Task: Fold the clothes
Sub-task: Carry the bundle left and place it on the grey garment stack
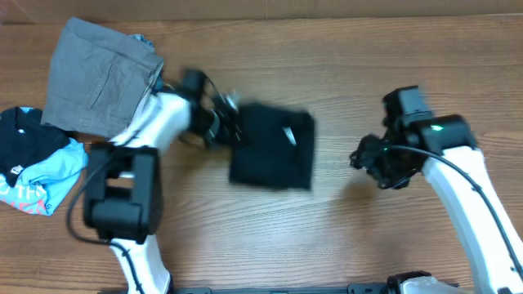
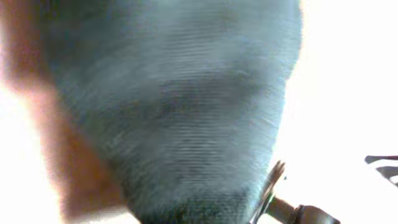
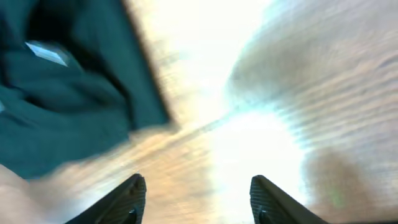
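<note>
Black T-shirt being carried bundled over the middle of the brown wooden surface [image 1: 343, 245], with the left pincer gripping its edge.

The large plain black short-sleeved T-shirt of soft cloth [image 1: 265, 155] is being held up folded into a thick, nearly square packet, slightly askew, so no long axis is showing clearly. Its small white neck tag [image 1: 288, 135] is showing on top towards the packet's upper right, too small to read. The left pincer [image 1: 227, 124] is moving fast, clamped together on the packet's left edge, dark cloth filling its wrist view. The right pincer [image 3: 197, 182] is hovering well to the right of the shirt, jaws apart over bare wood. Grey folded trousers [image 1: 98, 73] are lying at the far left corner, and beside them a black and light-blue printed garment [image 1: 33, 155] is showing white lettering too blurred to read.
</note>
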{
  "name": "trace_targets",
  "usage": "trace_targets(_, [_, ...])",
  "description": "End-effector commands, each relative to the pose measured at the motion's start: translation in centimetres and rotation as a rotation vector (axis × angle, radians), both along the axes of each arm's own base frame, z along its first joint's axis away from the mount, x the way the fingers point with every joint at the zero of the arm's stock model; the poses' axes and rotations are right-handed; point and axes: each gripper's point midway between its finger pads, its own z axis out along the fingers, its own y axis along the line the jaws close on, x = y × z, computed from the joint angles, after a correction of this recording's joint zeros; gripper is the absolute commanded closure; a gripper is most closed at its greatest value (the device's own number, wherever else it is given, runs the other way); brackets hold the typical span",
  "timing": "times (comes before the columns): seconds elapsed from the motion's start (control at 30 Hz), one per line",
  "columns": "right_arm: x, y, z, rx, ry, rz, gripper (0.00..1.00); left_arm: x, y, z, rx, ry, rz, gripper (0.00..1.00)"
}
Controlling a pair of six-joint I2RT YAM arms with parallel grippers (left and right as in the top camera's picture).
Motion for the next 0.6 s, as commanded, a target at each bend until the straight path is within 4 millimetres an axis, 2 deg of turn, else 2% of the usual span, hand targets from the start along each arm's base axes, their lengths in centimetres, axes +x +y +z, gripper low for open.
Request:
trace_targets(0.0, [0.9,-0.3,2.6,0.003,-0.094,0.000,0.41,6.0,4.0,11.1,-0.114,-0.324,0.082,0.96])
trace_targets(0.07, [0.9,-0.3,2.9,0.005,-0.104,0.000,0.40,9.0,8.5,13.8,-0.050,-0.434,0.176,0.96])
trace_targets(0.17, [0.7,-0.3,2.8,0.007,-0.094,0.000,0.39,12.1,15.3,16.1,0.064,-0.568,0.317,0.96])
trace_targets(0.23, [0.6,-0.2,2.8,0.015,-0.090,0.003,0.39,13.3,20.3,16.3,0.160,-0.616,0.422,0.96])
trace_targets(0.3, [0.5,0.0,2.9,0.025,-0.085,0.004,0.39,13.4,26.2,15.2,0.289,-0.595,0.551,0.96])
trace_targets(0.33, [0.5,0.0,2.8,0.025,-0.085,0.004,0.39,13.0,28.7,14.3,0.344,-0.558,0.609,0.90])
trace_targets(0.37, [0.4,0.0,2.8,0.025,-0.084,0.004,0.39,12.4,30.9,13.4,0.384,-0.512,0.664,0.74])
trace_targets(0.43, [0.5,0.0,2.9,0.024,-0.086,0.004,0.39,10.8,34.0,11.3,0.429,-0.412,0.734,0.34])
trace_targets(0.47, [0.6,0.0,2.9,0.024,-0.089,0.004,0.39,9.6,35.0,10.1,0.432,-0.343,0.754,0.09])
trace_targets(0.5, [0.7,0.0,2.9,0.024,-0.094,0.004,0.39,8.4,35.6,9.1,0.428,-0.280,0.766,0.00])
trace_targets(0.57, [0.9,0.0,3.0,0.026,-0.104,0.003,0.39,6.1,36.3,7.9,0.419,-0.174,0.784,0.00])
